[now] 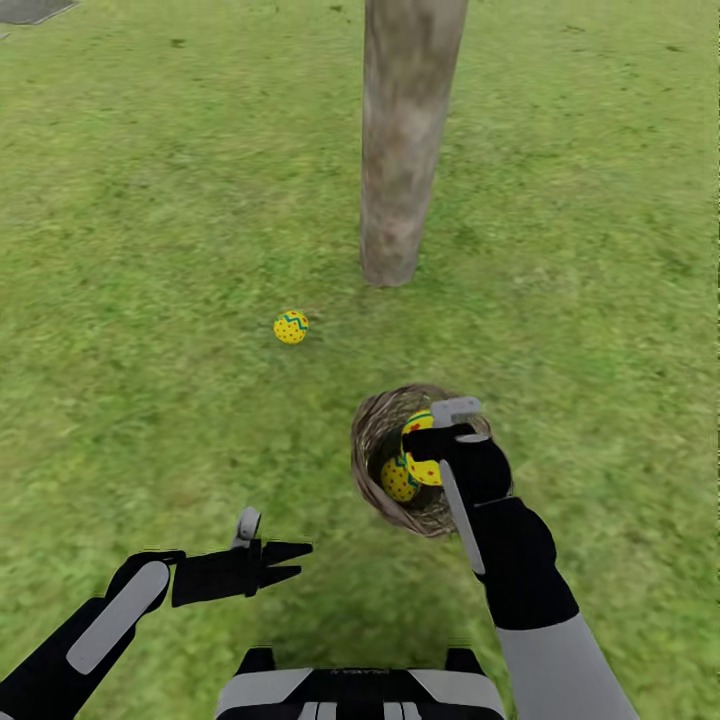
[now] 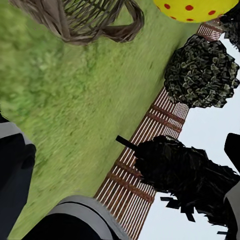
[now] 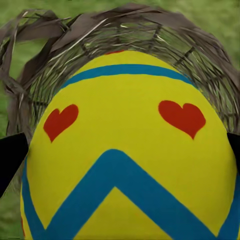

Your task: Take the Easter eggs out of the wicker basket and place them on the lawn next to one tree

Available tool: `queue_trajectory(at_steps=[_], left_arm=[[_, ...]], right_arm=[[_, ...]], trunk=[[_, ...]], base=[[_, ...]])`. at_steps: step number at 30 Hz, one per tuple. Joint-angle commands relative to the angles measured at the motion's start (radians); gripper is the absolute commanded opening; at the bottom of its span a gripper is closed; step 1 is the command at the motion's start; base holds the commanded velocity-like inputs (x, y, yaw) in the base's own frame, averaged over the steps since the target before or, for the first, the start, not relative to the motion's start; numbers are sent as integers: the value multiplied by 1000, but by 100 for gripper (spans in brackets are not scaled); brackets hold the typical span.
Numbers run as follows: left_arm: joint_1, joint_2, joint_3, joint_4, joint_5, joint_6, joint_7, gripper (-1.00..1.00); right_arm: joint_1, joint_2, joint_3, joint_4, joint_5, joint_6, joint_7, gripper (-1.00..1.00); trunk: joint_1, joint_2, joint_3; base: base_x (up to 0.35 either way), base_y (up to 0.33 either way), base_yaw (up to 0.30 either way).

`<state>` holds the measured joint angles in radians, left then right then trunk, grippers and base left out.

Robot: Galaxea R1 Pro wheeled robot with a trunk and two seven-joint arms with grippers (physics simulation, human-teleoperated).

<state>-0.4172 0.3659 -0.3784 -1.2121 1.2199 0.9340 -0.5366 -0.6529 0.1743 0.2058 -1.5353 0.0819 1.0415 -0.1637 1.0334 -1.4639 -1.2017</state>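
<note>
Right gripper: dark fingers closed on 1 Easter egg, held over the mouth of the wicker basket. In the right wrist view this held egg sits between the 2 dark fingertips at either edge of it; it is yellow, with a blue band, a blue zigzag and 2 red heart marks, and the basket's woven rim curves behind it.

Second egg: lies inside the basket, low against the near wall, just under and beside the held egg. Whether the 2 touch cannot be told.

Wicker basket: round, brown twigs, standing on the lawn in front of the robot's right side, near the foot of the tree.

Third egg: alone on the grass, outside the basket, to the left of the tree trunk and near its base, apart from both trunk and basket.

Left gripper: fingers spread apart, grasping nothing, held low over the grass to the left of the basket and well apart from it.

Left wrist view: basket edge, the underside of a yellow egg with red dots, grass, a brown slatted fence and dark shrubs against pale sky.

Robot base: grey and black, at the near edge of the head view.
</note>
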Motion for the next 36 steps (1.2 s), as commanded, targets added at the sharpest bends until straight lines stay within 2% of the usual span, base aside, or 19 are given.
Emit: queue_trajectory(at_steps=[1,6,9,11,12,13,14,16,17,18,22,25,28,31,33,34,36], left_arm=[[-1,1,-1,0,0,2,-3,100],[-1,0,-1,0,0,2,-3,100],[-1,1,-1,0,0,2,-4,100],[-1,1,-1,0,0,2,-5,100],[0,0,-1,0,1,2,-5,100],[0,0,-2,0,2,2,-6,100],[-1,1,-1,0,14,2,-5,100],[-1,2,-1,1,31,2,-5,100],[-1,2,-1,1,34,2,-5,100],[-1,2,-1,1,35,2,-5,100],[-1,2,-1,1,36,1,-5,100],[-1,4,0,2,38,0,-5,100],[-1,14,10,6,34,-2,-4,100],[-1,25,56,51,25,-5,-3,100],[-1,28,97,78,10,-7,0,100],[-1,28,107,83,-9,-7,-2,100],[-1,24,103,87,-18,-8,3,100]], right_arm=[[-1,0,1,-4,5,6,3,-100],[-1,0,1,-9,1,6,27,-100],[-1,0,1,-9,1,6,29,-100],[-1,0,1,-9,-14,6,30,-100],[-2,0,1,-9,-40,6,30,-100],[-11,0,1,-9,-94,6,31,-100],[-22,0,0,-9,-166,6,32,-100],[-39,0,0,-9,-220,6,45,-100],[-48,0,-2,-9,-230,6,81,-100],[-54,0,-3,-9,-234,6,117,-100],[-61,0,-7,-9,-238,6,172,-100],[-62,0,-3,-8,-237,6,292,-100],[-61,0,0,-8,-237,6,323,-100],[-57,0,-5,-8,-237,6,372,-100],[-51,0,-7,-8,-237,6,475,-100],[-37,0,-9,-6,-236,6,520,-100],[-6,0,-13,-7,-238,6,550,-100]], trunk=[[-5,7,4],[-24,42,28],[-24,42,33],[-24,42,36],[-24,42,37],[-24,42,39],[-24,42,41],[-24,42,44],[-24,42,46],[-24,42,47],[-24,42,54],[-24,42,58],[-24,42,63],[-24,42,68],[-24,42,71],[-24,42,73],[-24,42,76]], base=[[-309,0,0],[-85,0,0],[-2,0,0],[0,0,0],[0,0,0],[0,0,0],[0,0,0],[0,0,0],[0,0,0],[0,0,0],[0,0,0],[0,0,0],[0,0,0],[0,0,0],[0,0,0],[0,0,0],[0,0,0]])
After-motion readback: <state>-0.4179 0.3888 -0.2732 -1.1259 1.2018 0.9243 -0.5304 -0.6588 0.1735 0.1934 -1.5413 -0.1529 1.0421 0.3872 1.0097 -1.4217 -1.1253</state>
